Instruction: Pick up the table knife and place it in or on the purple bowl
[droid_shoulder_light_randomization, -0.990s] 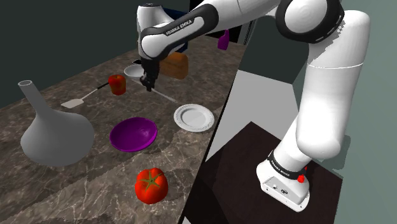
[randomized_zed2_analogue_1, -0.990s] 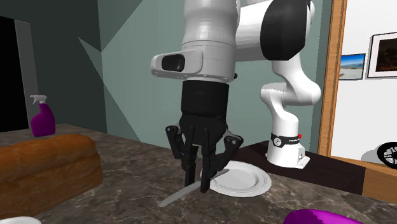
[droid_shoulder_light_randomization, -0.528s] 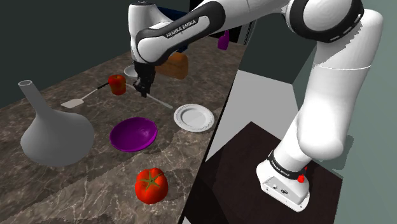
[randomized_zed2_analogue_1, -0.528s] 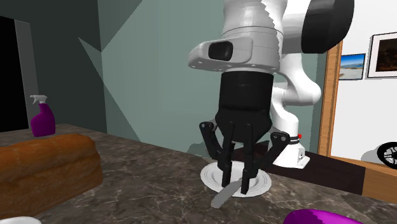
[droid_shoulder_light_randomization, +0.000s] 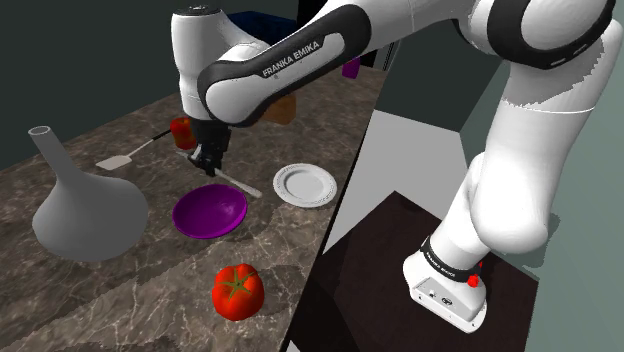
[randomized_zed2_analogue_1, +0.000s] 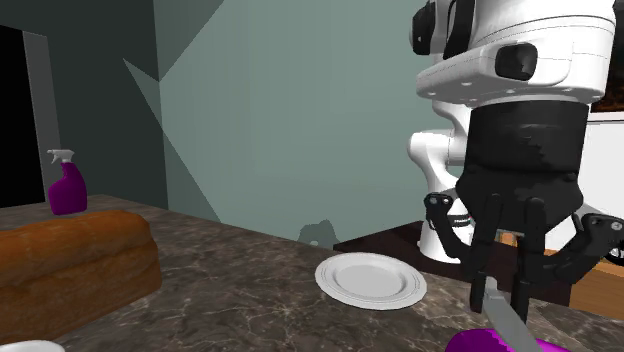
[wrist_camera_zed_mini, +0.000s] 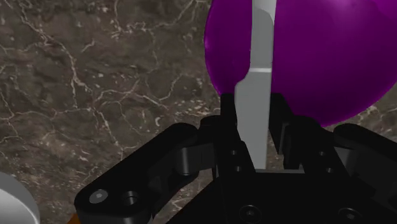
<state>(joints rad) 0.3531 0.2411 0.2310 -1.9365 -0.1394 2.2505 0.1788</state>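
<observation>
- Shoulder view: claw (droid_shoulder_light_randomization: 208, 162) clamped on the table knife (droid_shoulder_light_randomization: 240, 186), raised off the marbled bench (droid_shoulder_light_randomization: 120, 290), just past the far rim of the purple bowl (droid_shoulder_light_randomization: 210, 211). Handle slanting toward the white plate (droid_shoulder_light_randomization: 305, 184). Tomato (droid_shoulder_light_randomization: 237, 291) nearer the camera, grey vase (droid_shoulder_light_randomization: 85, 205) at the view's left.
- Second exterior view: table knife (randomized_zed2_analogue_1: 510, 325) held roughly level in the claw (randomized_zed2_analogue_1: 510, 290), blade pointing toward the camera. White plate (randomized_zed2_analogue_1: 370, 279) behind, bread loaf (randomized_zed2_analogue_1: 75, 260) and purple spray bottle (randomized_zed2_analogue_1: 67, 183) at the view's left.
- Wrist view: fingers (wrist_camera_zed_mini: 224, 127) pressed against both sides of the table knife (wrist_camera_zed_mini: 254, 114), handle reaching out over the purple bowl (wrist_camera_zed_mini: 318, 57).
</observation>
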